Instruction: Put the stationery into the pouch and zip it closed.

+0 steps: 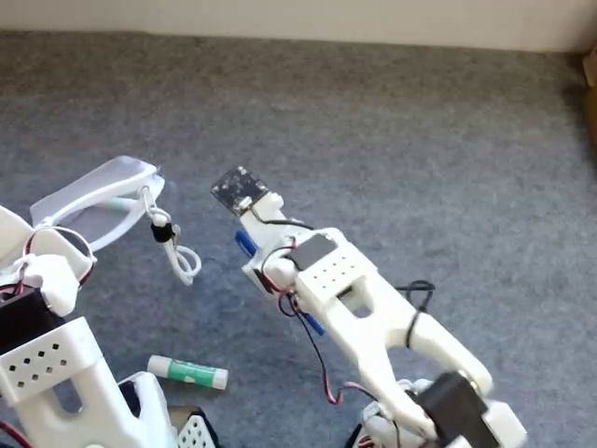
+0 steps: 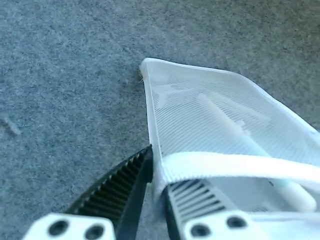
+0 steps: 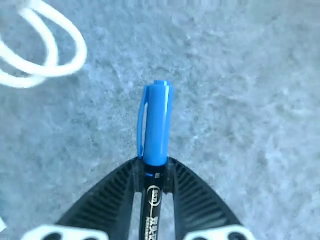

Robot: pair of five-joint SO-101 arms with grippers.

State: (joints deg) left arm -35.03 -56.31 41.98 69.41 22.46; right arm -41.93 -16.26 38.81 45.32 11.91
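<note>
A white mesh pouch hangs above the grey carpet at the left, its mouth facing right. My left gripper is shut on the edge of the pouch, near its white band. A pale pen lies inside the mesh. My right gripper is shut on a blue-capped marker, cap pointing away from the wrist. In the high view this marker hangs above the carpet, right of the pouch's mouth. A green and white glue stick lies on the carpet near the front.
The pouch's black zipper pull carries a white cord loop that trails toward the right arm; the cord lies just beyond the marker's tip. Open grey carpet stretches to the back and right.
</note>
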